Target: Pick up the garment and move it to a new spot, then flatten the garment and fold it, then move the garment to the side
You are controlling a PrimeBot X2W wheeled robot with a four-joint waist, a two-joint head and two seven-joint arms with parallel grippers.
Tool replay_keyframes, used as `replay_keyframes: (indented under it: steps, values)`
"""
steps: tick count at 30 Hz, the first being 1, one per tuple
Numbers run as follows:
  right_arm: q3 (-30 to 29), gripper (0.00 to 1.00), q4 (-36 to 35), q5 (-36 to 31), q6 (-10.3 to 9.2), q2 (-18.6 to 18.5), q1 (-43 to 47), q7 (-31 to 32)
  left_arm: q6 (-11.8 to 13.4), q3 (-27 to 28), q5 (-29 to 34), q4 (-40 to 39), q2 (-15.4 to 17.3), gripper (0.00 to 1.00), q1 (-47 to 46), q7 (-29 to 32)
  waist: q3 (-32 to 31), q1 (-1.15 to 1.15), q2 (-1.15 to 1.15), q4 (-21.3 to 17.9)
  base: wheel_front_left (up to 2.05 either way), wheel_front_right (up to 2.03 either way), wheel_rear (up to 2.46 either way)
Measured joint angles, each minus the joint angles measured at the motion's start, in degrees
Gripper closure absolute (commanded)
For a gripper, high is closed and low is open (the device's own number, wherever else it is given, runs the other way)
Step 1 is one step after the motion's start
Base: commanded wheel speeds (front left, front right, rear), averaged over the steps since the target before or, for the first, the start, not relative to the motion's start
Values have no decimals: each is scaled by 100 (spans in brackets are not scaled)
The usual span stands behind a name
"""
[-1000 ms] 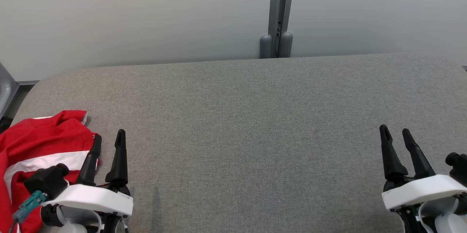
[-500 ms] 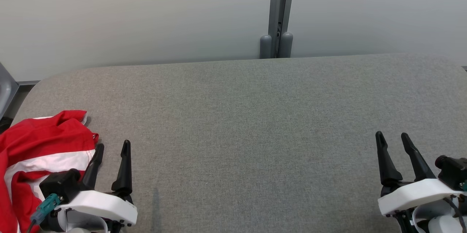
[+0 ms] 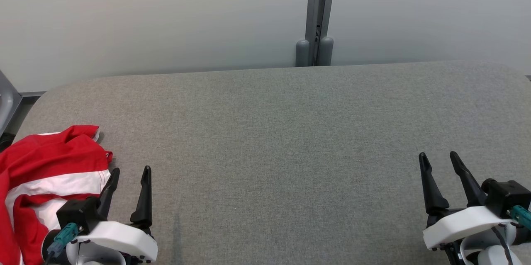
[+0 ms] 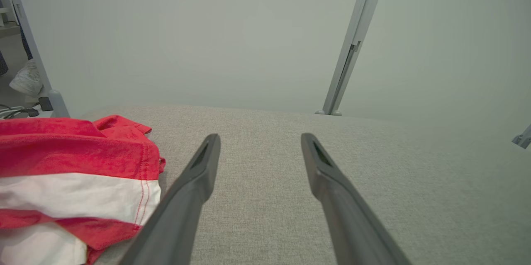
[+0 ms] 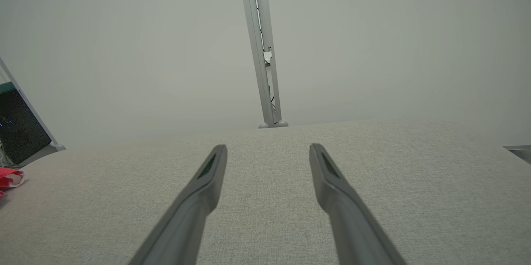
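Red-and-white garment (image 3: 45,165) lies crumpled at the left end of the bench (image 3: 269,132). The left jaws, just beside it, and the right jaws have pulled back a little, wide open and empty. The pick-up looks not yet started.

Showing red with broad white bands, garment (image 3: 49,165) just left of the black-fingered, white-bodied left gripper (image 3: 130,168), spreading flecked grey beneath it, table (image 3: 269,144).

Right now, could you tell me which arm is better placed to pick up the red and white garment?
Left. The left gripper stands open right beside the garment, its nearer finger close to the hem. The right gripper is open too, but sits far across the grey table.
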Motion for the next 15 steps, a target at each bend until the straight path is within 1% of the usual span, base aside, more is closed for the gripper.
replay_keyframes:
  steps: [6, 15]
  values:
    - [35, 0, 64, -210, 0, 4, -8, -63, 22, 0, 209, 78, 1, 0, -13, -67, 5, 0, 0, 10, 0, 0, 0]
    - [56, 0, 146, -299, 1, 32, -35, -177, 18, 98, 343, 212, -65, 0, -43, -177, 9, 0, 0, 18, 0, 0, 0]
